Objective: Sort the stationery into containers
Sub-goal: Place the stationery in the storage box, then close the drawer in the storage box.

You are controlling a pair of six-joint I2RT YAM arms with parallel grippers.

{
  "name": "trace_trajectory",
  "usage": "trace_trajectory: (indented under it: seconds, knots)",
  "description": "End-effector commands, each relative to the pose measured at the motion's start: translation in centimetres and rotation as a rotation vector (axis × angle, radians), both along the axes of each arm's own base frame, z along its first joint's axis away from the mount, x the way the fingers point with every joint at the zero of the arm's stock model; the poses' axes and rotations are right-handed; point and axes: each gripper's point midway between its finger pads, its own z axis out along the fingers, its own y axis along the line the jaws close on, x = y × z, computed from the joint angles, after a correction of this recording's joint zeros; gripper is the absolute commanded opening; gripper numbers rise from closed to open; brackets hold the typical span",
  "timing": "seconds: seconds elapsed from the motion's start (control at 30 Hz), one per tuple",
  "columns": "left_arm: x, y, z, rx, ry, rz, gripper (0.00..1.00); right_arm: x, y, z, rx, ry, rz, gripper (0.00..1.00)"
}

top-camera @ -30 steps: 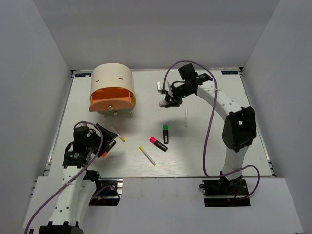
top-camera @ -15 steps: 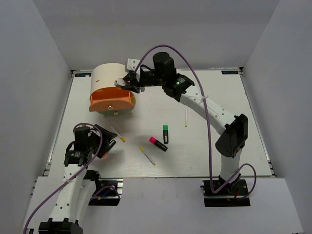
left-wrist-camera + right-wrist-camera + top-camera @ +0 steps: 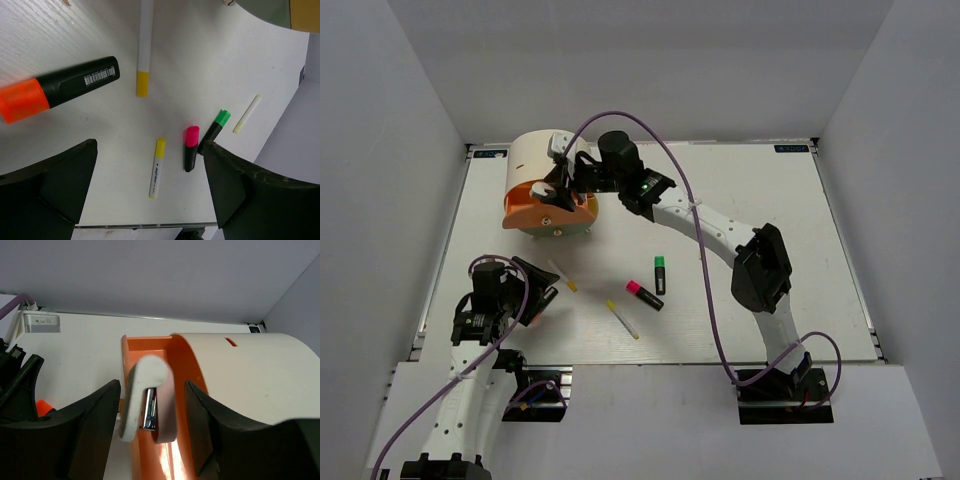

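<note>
My right gripper (image 3: 557,187) hangs over the open orange drawer (image 3: 548,213) of the beige cabinet (image 3: 542,150). In the right wrist view the gripper (image 3: 152,390) is open. The small pink-white stapler (image 3: 145,390), with its metal part showing, sits between the fingers over the drawer (image 3: 150,343), apart from the right finger and slightly blurred. My left gripper (image 3: 542,288) is open and empty above the table (image 3: 150,145). Below it lie an orange-capped highlighter (image 3: 55,92), two white pens (image 3: 144,50) (image 3: 157,167), a pink highlighter (image 3: 190,148) and a green one (image 3: 215,130).
A pale pen (image 3: 247,114) lies further right, hidden under the right arm in the top view. Pens (image 3: 562,275) (image 3: 623,319) and the pink (image 3: 644,294) and green (image 3: 660,274) highlighters lie mid-table. White walls enclose the table.
My right arm has swung left from mid-table to the cabinet, carrying the stapler, and now stands over the open orange drawer. The left arm has hardly moved.
</note>
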Motion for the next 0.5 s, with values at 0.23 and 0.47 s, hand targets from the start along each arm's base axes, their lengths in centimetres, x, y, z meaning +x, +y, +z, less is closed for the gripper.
trace_trajectory:
  seconds: [0.23, 0.47]
  knots:
    - [0.1, 0.6, -0.5, -0.008, 0.061, 0.077, 0.97, 0.1, -1.2, 7.0, 0.127, -0.097, -0.032, 0.68]
    - [-0.3, 1.4, -1.2, -0.050, 0.212, 0.226, 0.97, 1.9, -6.2, 11.0, 0.168, -0.116, -0.241, 0.53]
